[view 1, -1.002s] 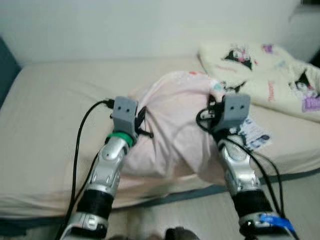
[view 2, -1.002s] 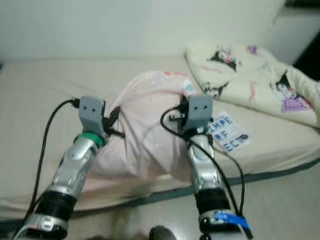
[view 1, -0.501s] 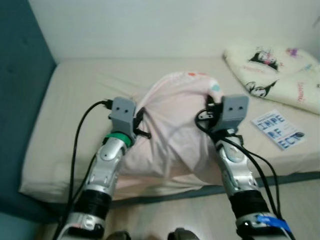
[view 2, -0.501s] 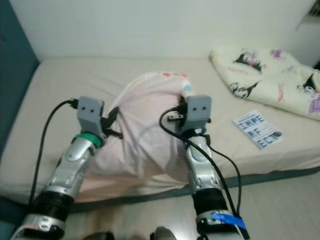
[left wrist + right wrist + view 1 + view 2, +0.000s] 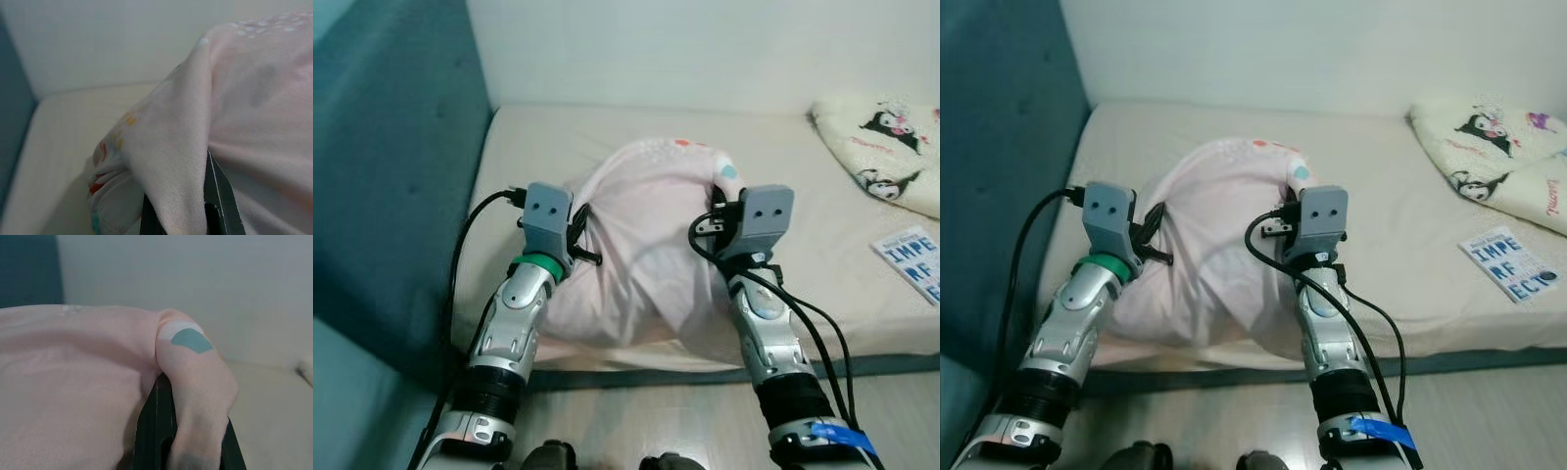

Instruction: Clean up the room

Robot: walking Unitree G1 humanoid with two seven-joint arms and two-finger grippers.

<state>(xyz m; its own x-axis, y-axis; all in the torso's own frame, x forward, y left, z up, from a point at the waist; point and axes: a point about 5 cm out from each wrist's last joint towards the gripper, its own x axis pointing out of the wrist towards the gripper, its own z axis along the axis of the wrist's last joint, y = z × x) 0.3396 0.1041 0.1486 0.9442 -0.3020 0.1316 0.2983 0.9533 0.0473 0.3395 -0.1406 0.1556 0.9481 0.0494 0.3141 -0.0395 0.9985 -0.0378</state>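
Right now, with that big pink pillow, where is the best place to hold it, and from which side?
By its two side edges, one from each side, as here: the left gripper and right gripper each pinch a fold of the pink pillow. It is wide, soft and saggy, so one grip would probably let it droop onto the bed.

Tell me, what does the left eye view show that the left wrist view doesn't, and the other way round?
The left eye view takes in both silver arms, the booklet and the cartoon-print blanket on the bed. The left wrist view shows, close up, pink fabric bunched between the left gripper fingers. Both share the pink pillow, the mattress and the teal headboard. The right gripper grips the pillow's other side.
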